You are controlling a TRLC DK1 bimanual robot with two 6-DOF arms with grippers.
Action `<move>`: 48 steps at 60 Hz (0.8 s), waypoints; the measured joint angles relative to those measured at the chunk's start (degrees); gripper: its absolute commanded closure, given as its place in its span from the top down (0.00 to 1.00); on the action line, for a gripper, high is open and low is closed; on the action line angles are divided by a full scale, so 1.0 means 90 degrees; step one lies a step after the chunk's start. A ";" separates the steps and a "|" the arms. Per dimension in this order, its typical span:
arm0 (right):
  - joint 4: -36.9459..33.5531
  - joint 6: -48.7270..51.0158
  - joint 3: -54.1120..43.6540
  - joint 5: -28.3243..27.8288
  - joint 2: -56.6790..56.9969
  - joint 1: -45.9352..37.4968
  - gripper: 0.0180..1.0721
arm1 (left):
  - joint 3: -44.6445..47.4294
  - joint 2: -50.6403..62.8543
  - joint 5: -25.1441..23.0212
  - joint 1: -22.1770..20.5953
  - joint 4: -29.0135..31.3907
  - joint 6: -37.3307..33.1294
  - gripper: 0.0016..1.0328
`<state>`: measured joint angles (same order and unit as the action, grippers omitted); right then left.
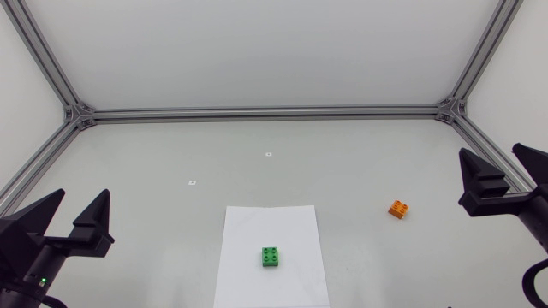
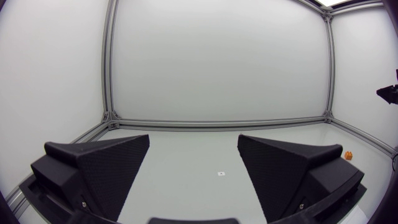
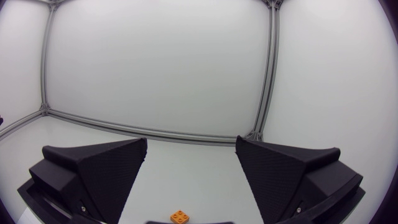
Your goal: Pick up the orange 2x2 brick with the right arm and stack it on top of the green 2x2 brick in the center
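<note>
An orange 2x2 brick lies on the table right of the middle. The green 2x2 brick sits on a white paper sheet near the front centre. My right gripper hangs open at the right edge, some way to the right of the orange brick. In the right wrist view that brick shows low between the spread fingers, ahead of the gripper. My left gripper is open at the left front; from its wrist view the orange brick is a small dot far off.
Two small white markers lie on the table behind the paper. An aluminium frame runs along the table's back and side edges, with white walls behind it.
</note>
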<state>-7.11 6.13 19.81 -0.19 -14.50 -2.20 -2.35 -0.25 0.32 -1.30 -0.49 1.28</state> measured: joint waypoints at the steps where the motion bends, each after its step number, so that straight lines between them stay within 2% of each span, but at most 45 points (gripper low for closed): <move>1: -0.0027 -0.0007 0.0051 -0.0002 -0.0070 -0.0022 0.96 | 0.0000 0.0000 0.0002 0.0000 -0.0002 -0.0002 0.96; 15: -0.0651 -0.0015 0.0928 -0.0027 -0.1452 -0.0136 0.96 | 0.0000 0.0000 0.0000 0.0002 0.0000 0.0000 0.96; 23: -0.1069 -0.0015 0.1537 -0.0396 -0.2353 -0.0488 0.96 | 0.0000 0.0000 0.0000 0.0002 -0.0002 0.0000 0.96; 34: -0.2200 0.0015 0.2633 -0.0481 -0.3752 -0.0627 0.96 | 0.0000 0.0000 0.0000 0.0000 -0.0002 -0.0002 0.96; 48: -0.2880 0.0488 0.3172 -0.0741 -0.4847 -0.0811 0.96 | 0.0000 0.0000 0.0000 0.0002 0.0000 0.0000 0.96</move>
<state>-33.04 10.52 48.36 -6.85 -58.13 -9.50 -2.35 -0.25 0.32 -1.28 -0.49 1.28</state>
